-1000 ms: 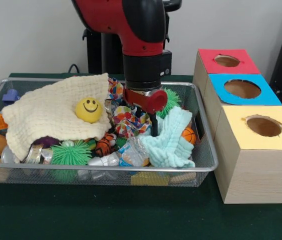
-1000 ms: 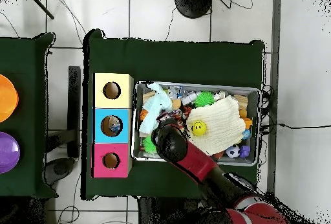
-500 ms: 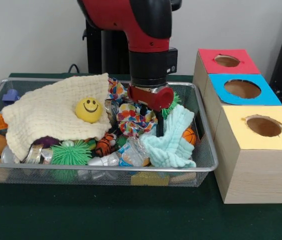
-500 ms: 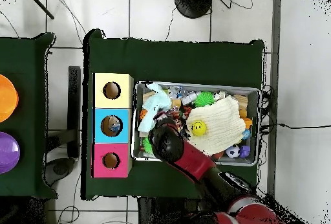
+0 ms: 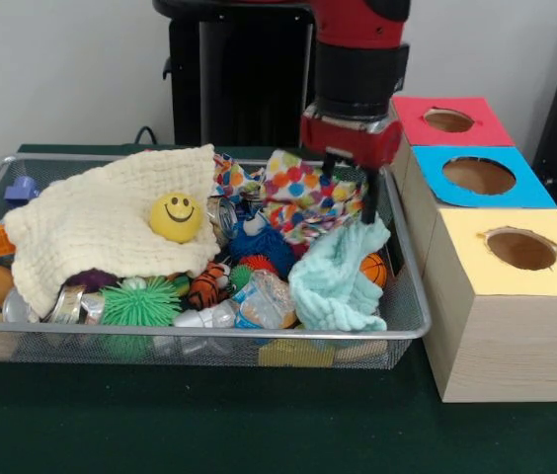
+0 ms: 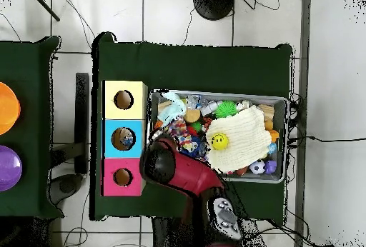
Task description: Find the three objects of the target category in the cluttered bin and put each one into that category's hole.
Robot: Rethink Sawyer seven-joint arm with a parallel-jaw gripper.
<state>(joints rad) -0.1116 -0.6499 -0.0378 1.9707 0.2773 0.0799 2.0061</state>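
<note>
The wire mesh bin (image 5: 209, 337) holds mixed toys and cloths; it also shows in the overhead view (image 6: 217, 93). A crushed clear bottle with a blue label (image 5: 265, 302) lies near the bin's front wall, between a tiger toy and the mint cloth (image 5: 338, 286). My gripper (image 5: 354, 190) hangs over the bin's right end, close to the boxes, open, with a polka-dot cloth (image 5: 293, 197) at its fingers lifted and stretched. The blue-topped box's hole (image 5: 479, 176) is to its right; in the overhead view this hole (image 6: 124, 138) has something inside. There the arm hides the gripper.
A red-topped box (image 5: 449, 120) and a yellow-topped box (image 5: 520, 249) flank the blue one. A cream cloth (image 5: 91, 227) with a yellow smiley ball (image 5: 176, 216) covers the bin's left half. A green spiky ball (image 5: 140, 302) and a silver can (image 5: 69, 304) lie at the front.
My gripper rose and moved right toward the boxes, pulling the polka-dot cloth up and sideways. A blue toy and a red ball under the cloth are now uncovered.
</note>
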